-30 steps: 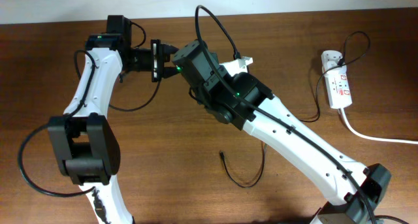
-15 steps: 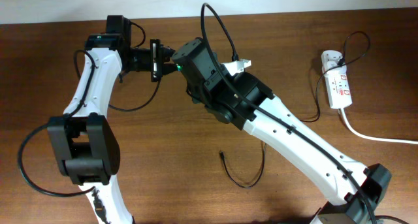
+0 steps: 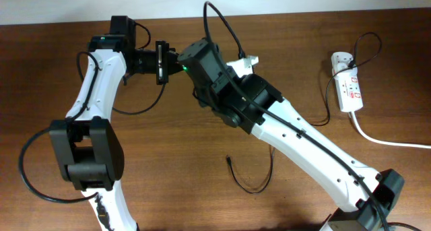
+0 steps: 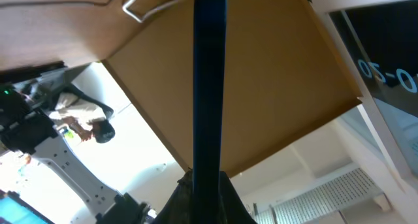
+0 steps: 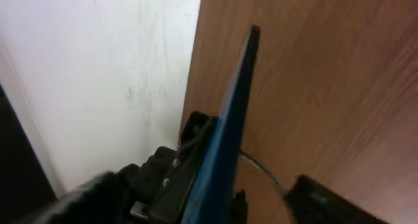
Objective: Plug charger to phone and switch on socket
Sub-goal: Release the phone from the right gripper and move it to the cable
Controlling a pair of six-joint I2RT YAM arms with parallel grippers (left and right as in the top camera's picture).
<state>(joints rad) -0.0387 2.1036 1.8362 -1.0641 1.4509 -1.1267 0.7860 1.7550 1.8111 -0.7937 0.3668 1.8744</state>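
The phone (image 3: 160,62) is held on edge above the back left of the table, its blue screen (image 5: 230,129) showing in the right wrist view. My left gripper (image 3: 152,61) is shut on it, and its jaws clamp the dark edge of the phone (image 4: 209,87) from the left. My right gripper (image 3: 202,67) stands open around the phone's other side, with one of its fingers (image 5: 326,201) apart from the screen. The charger (image 3: 254,182) lies loose on the table, its tip (image 3: 229,159) pointing up-left. The socket (image 3: 349,89) lies at the far right.
A thick white cord (image 3: 394,143) runs from the socket off the right edge. A thin black cable (image 3: 328,110) leads from the socket towards the table's middle. The right arm (image 3: 303,140) stretches diagonally across the table. A white wall (image 5: 98,74) is behind the table.
The right gripper's jaws have opened off the phone, and the left gripper has closed on it. Both arms have hardly shifted.
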